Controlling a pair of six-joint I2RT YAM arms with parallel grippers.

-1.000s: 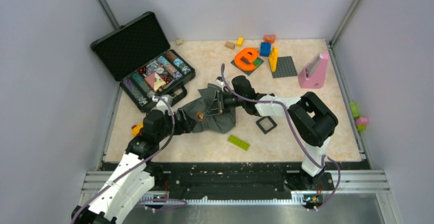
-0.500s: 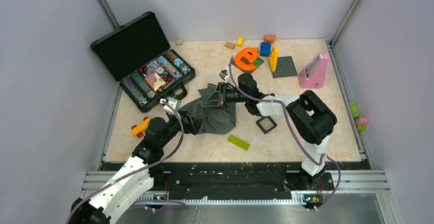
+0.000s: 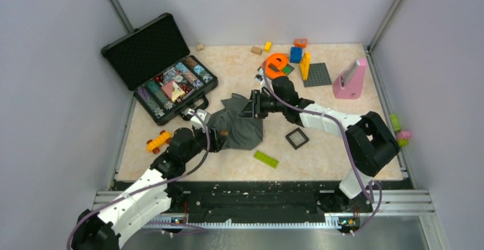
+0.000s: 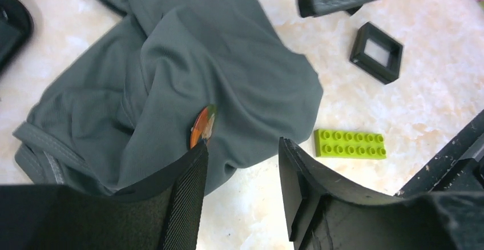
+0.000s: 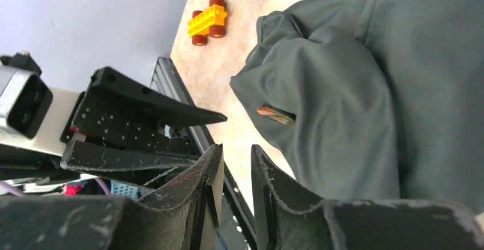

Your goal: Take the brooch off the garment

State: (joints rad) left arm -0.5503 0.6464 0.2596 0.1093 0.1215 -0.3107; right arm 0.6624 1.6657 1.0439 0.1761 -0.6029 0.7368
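The dark grey garment (image 3: 240,129) lies crumpled mid-table. The brooch (image 4: 202,126), a small orange-brown disc, stands edge-on in a fold of the garment (image 4: 217,61). It also shows in the right wrist view (image 5: 275,115) and faintly from above (image 3: 224,132). My left gripper (image 4: 242,150) is open and empty at the garment's near left edge (image 3: 216,137), its left fingertip (image 4: 194,158) just below the brooch. My right gripper (image 5: 236,150) is narrowly open and empty over the garment's far side (image 3: 250,108).
An open black case (image 3: 162,70) stands at the far left. A yellow toy car (image 3: 158,141) lies left of the garment. A green brick (image 3: 266,158) and a black square frame (image 3: 297,138) lie to its right. An orange letter toy (image 3: 275,65), bricks and a pink block (image 3: 349,80) sit at the back.
My left gripper has moved right along the garment's near edge to just below the brooch. My right gripper has drawn back toward the far right, off the middle of the garment.
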